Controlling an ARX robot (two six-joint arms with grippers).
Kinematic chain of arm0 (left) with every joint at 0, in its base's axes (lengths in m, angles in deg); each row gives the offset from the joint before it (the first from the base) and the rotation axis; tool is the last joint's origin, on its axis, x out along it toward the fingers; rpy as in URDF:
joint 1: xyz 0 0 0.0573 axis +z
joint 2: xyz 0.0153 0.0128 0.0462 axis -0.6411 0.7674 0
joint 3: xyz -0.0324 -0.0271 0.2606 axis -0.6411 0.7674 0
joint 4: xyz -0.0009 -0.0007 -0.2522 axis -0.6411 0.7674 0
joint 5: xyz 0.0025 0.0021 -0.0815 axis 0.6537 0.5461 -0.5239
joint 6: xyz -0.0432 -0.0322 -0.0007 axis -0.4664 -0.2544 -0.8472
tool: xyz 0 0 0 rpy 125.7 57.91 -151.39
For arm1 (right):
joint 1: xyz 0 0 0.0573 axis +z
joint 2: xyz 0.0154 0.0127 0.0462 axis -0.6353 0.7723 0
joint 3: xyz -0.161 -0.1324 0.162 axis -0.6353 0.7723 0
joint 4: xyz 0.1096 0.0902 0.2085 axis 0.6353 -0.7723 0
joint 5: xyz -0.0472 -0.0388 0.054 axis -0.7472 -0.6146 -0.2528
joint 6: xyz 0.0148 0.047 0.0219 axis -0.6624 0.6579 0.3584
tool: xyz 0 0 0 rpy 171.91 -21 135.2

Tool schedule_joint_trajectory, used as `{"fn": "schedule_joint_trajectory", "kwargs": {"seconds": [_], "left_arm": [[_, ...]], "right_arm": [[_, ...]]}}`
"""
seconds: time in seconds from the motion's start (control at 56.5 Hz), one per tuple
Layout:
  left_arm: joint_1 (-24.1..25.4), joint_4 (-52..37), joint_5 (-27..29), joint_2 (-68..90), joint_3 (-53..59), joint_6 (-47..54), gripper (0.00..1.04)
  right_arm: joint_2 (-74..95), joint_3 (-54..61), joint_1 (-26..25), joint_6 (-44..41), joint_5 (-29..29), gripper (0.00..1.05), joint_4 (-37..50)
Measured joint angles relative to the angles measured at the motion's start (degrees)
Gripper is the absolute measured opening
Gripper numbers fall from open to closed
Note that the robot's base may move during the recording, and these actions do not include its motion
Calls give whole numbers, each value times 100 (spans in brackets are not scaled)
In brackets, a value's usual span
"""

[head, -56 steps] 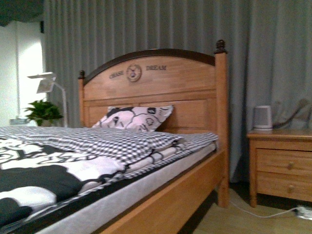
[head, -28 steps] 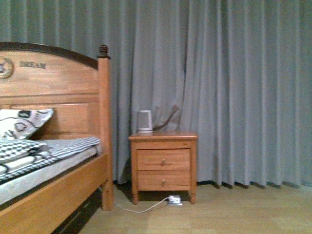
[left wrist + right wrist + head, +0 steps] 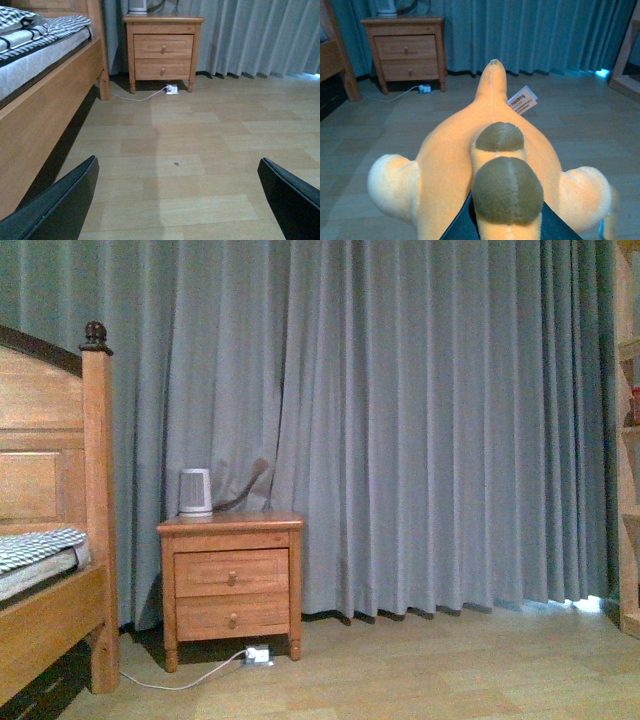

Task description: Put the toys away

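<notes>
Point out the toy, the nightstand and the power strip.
toy point(image 3: 497, 139): right wrist view, upper brown patch.
nightstand point(image 3: 250, 575): front view, upper drawer front.
power strip point(image 3: 258, 654): front view, its white casing.

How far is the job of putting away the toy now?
Done: the plush toy is gripped by the right end effector. In hand: it hangs above the floor; the left end effector is open, empty. Left: putting it away; no storage place is clearly visible.
</notes>
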Motion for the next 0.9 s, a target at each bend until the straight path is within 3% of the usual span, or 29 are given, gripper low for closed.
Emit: {"fn": "schedule_joint_trajectory", "kwargs": {"seconds": [0.903], "left_arm": [[0, 0, 0, 0, 0, 0, 98]], "right_arm": [[0, 0, 2, 0, 2, 7, 0]]}}
